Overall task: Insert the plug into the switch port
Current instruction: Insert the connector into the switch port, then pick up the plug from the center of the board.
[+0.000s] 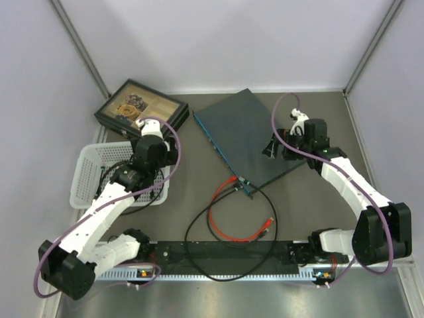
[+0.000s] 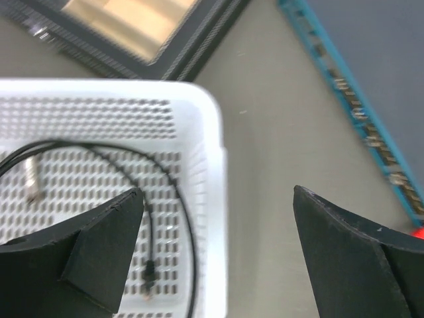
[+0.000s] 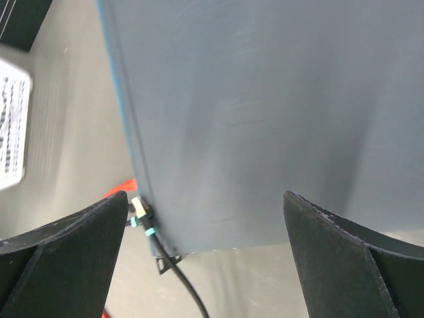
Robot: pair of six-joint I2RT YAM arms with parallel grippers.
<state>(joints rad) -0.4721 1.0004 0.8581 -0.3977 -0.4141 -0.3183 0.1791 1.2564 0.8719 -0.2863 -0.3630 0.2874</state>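
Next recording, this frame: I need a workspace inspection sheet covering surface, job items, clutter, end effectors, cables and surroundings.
Surface: grey-brown table; no spills seen.
Job's things: switch lies flat mid-table, teal port edge toward the left arm; free red plug lies on the table near it.
Clutter: black compartmented box at the far left; white basket beside it holding a black cord.
End effectors: left end effector open, empty, above the basket's rim; right end effector open, empty, above the switch.
Cables: red cable and black cable loop from the switch's near corner; seating cannot be told.
Surroundings: pale walls, metal frame posts.
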